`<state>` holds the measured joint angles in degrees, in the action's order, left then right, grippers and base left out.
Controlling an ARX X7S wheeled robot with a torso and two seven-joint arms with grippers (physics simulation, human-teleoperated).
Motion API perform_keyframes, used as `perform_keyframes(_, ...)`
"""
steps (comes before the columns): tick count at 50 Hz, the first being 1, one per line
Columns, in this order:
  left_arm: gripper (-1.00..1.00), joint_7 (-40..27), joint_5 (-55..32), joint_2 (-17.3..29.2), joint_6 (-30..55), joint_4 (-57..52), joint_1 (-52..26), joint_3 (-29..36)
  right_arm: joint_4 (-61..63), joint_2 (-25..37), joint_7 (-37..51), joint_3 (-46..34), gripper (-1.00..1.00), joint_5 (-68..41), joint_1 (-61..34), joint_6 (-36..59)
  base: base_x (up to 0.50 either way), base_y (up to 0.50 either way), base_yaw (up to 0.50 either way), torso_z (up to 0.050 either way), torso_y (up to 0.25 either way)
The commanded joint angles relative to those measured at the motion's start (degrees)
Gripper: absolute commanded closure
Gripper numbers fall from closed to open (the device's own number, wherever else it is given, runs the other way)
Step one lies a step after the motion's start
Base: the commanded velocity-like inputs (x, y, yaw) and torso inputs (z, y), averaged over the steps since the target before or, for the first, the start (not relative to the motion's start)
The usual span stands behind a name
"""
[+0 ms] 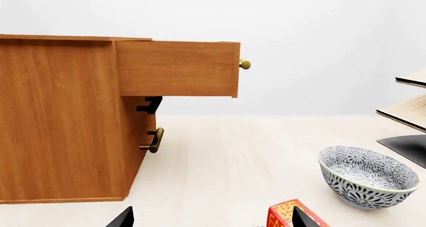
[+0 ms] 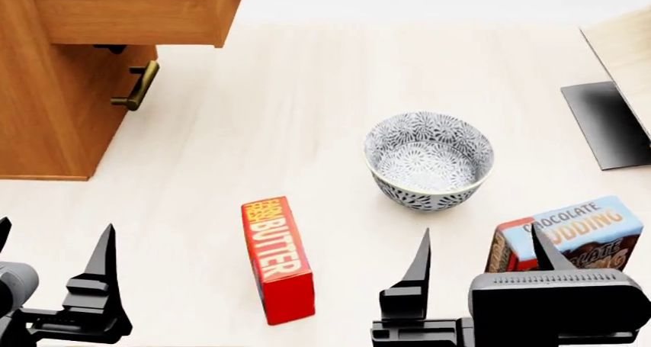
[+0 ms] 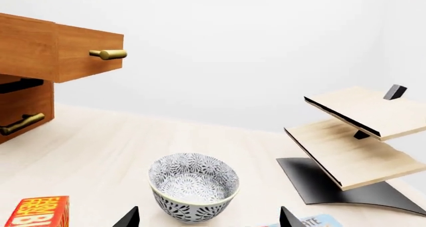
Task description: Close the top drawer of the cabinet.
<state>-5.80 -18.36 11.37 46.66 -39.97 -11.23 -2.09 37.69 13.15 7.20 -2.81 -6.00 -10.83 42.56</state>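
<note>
The cabinet [image 1: 60, 117] of orange-brown wood stands at the far left of the table; it also shows in the head view [image 2: 51, 110]. Its top drawer [image 1: 176, 68] is pulled out well past the cabinet front, with a brass handle [image 1: 245, 64] on its front panel. The drawer also shows in the head view [image 2: 137, 11] and the right wrist view [image 3: 73, 50]. A lower drawer's brass handle [image 1: 153, 140] sits beneath it. My left gripper [image 2: 51, 274] and right gripper [image 2: 478, 263] are both open and empty, low near the table's front edge, far from the drawer.
A patterned bowl [image 2: 428, 160] stands mid-table. A red butter box [image 2: 276, 257] lies between the grippers. A chocolate pudding box [image 2: 569, 232] lies by the right gripper. Pale wood panels on a black base [image 3: 352, 142] stand at the right.
</note>
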Motion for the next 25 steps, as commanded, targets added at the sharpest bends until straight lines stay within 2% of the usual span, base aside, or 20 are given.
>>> perform_keyframes(1,-1.0,-0.32,-0.06,0.4,-0.72,0.39,0.31,0.06,-0.77,0.89,0.14,-1.2,-1.0,0.72,0.66,-3.15,0.18,0.5,0.0,0.0,0.0)
perform_keyframes(25,-1.0,-1.06,-0.75,0.9,-1.22,0.58,0.3,0.43,-1.56,1.49,1.12,-1.57,-1.0,0.76,0.51,-3.8,0.14,0.5,0.0,0.0,0.0)
